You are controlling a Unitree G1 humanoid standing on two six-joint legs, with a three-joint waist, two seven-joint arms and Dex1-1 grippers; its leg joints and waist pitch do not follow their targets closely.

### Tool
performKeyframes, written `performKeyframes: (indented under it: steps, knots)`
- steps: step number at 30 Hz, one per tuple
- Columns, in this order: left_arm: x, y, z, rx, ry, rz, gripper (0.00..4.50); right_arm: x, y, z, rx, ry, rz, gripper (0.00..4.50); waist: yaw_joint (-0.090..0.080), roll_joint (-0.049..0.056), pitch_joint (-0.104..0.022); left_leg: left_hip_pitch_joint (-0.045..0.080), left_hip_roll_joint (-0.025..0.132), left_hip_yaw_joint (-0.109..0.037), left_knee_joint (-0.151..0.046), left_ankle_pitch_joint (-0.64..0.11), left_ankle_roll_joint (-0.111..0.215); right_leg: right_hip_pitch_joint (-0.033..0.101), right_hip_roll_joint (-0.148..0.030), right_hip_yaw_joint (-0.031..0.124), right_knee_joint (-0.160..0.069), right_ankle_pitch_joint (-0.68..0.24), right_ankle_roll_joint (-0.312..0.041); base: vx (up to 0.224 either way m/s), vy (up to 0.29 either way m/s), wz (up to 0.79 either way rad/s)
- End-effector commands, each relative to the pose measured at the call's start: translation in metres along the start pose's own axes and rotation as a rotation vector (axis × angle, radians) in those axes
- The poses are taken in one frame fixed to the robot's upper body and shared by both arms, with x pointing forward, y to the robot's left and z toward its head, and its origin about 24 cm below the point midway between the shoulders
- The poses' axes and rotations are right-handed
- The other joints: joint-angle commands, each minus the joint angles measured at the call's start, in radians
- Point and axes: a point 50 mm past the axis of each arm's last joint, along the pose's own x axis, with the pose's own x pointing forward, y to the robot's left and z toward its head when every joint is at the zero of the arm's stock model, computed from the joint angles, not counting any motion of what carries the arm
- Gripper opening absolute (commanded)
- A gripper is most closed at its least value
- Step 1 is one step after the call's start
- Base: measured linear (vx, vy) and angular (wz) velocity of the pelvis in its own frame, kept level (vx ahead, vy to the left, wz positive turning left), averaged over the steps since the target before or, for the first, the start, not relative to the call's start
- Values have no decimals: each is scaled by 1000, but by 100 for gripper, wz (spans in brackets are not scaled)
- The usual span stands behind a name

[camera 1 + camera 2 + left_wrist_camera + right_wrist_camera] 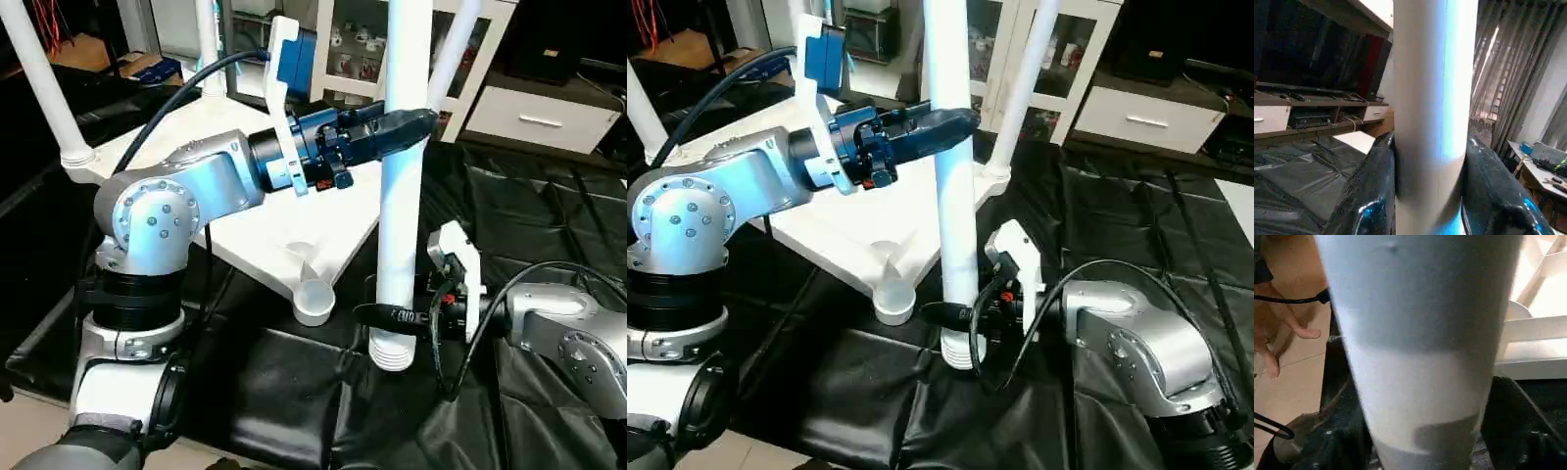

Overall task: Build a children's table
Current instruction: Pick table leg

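My left tool (416, 125) is clamped around the upper part of a white leg (404, 196), which is held upright with its ribbed lower end in the air above the black sheet (549, 215), just beside the tabletop's (294, 225) empty near corner socket (313, 302). My right tool (377, 315) grips the same leg low down. The top lies underside up, with other legs (44, 78) standing in their sockets.
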Motion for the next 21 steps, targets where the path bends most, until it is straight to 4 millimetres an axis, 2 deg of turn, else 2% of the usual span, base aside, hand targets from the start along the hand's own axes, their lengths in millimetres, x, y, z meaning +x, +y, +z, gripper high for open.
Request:
performKeyframes:
  steps: [1,3,5,7,11,12,14,15,19,21]
  knots:
    - [3,-6,2,13,8,-39,159,-5,0,4,-15,-7,-11,260,-2,6,-66,15,47,-27,-80,-193,-22,43,-48,27,-73,-296,-184,0,0,0]
    - [3,-7,2,14,12,-43,159,-5,1,4,-11,-9,-6,229,-2,6,-66,15,47,-28,-79,-192,-23,43,-49,28,-74,-297,-184,0,0,0]
    - [3,-7,2,14,13,-43,159,-5,1,4,-10,-11,-4,227,-2,6,-66,15,47,-28,-79,-198,-24,43,-48,27,-74,-307,-180,0,0,0]
    - [3,-7,2,18,15,-38,159,-5,1,4,-11,-14,-6,201,-2,6,-67,15,48,-28,-80,-196,-25,43,-49,27,-74,-306,-179,0,0,0]
    - [2,-1,1,23,25,18,159,-4,-1,5,-12,-29,-17,194,-2,9,-67,16,47,-28,-80,-202,-27,42,-48,27,-74,-305,-178,0,0,0]
    - [2,1,0,14,29,34,194,-4,-1,5,-11,-31,-17,193,-2,9,-67,15,47,-28,-80,-199,-28,42,-48,27,-73,-296,-181,0,0,0]
    - [1,3,0,-3,30,54,194,-4,-1,6,-11,-35,-21,193,-2,9,-67,15,47,-28,-79,-194,-27,43,-48,28,-72,-287,-185,0,0,0]
    - [1,4,0,-4,29,56,229,-4,-1,6,-11,-36,-21,192,-2,9,-67,15,47,-28,-80,-192,-26,44,-48,27,-72,-285,-186,0,0,0]
    - [-3,6,0,-9,35,69,241,-5,-5,9,-15,-72,-65,190,-2,9,-68,15,46,-27,-79,-191,-28,42,-48,27,-73,-288,-184,0,0,0]
    - [-5,8,0,-2,40,79,268,-6,-12,13,-19,-109,-122,189,-2,13,-67,17,46,-28,-80,-194,-32,41,-48,27,-73,-291,-184,0,0,0]
